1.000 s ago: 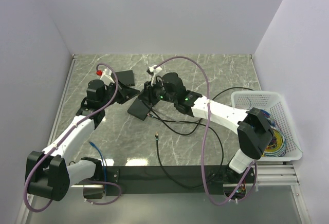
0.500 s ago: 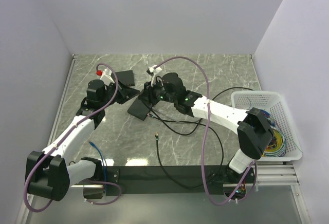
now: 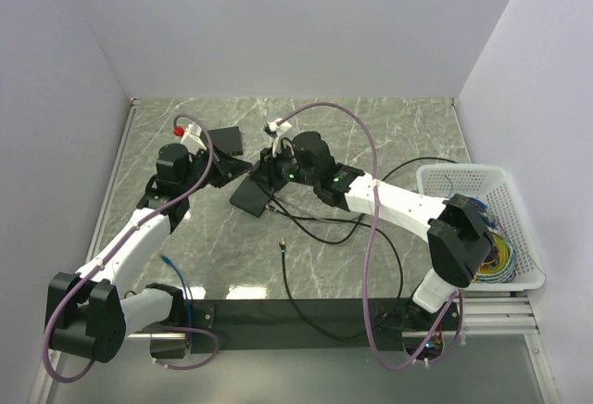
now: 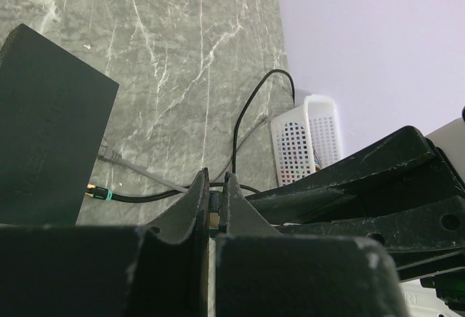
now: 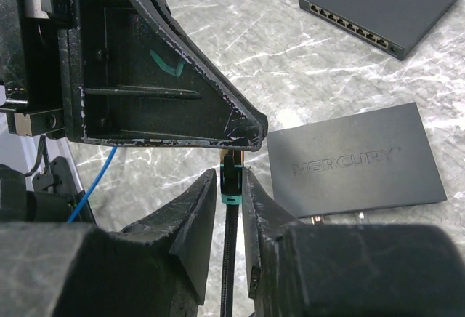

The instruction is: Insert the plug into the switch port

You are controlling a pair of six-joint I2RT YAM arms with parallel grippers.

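Observation:
The plug, black with a teal band and a gold tip, ends a black cable and stands between my right gripper's fingers, which are slightly open around its body. My left gripper is shut on the plug's tip, so both grippers meet over the table's middle, left gripper beside right gripper. A flat black switch marked MERCURY lies just right of them, the same switch seen below the grippers from above. A second switch lies farther off, its row of ports showing.
Another teal-banded plug and a grey plug sit at the near switch's edge. A loose black cable end and a blue cable lie toward the front. A white basket of cables stands at the right.
My right gripper's jaws have drawn slightly closer round the plug. Both arms keep their places.

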